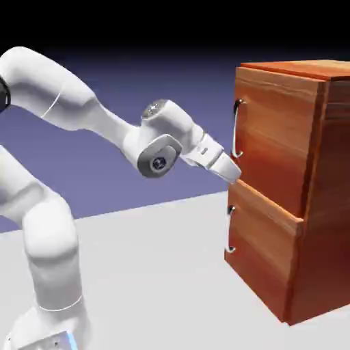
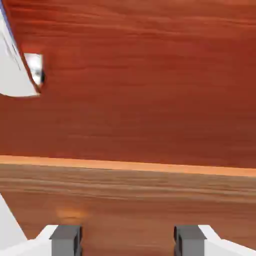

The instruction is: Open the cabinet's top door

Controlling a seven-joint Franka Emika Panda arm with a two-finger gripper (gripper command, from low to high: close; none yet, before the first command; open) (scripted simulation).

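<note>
The top door (image 1: 277, 133) fills the upper part of the cabinet (image 1: 335, 198), its handle (image 1: 236, 130) a thin silver bar, long axis upright. That bar lies above the jaws (image 2: 128, 241) — they stand wide, with nothing between them, down near the seam of the two panels — so the next move probably calls for a rise. Reddish wood, streaky and boxy, meets a smooth, rounded white arm (image 1: 58, 89) over a plain pale surface (image 1: 157, 273).

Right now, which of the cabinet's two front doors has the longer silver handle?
The top door, above the lower panel; its silver bar is visibly longer than the one below.
</note>
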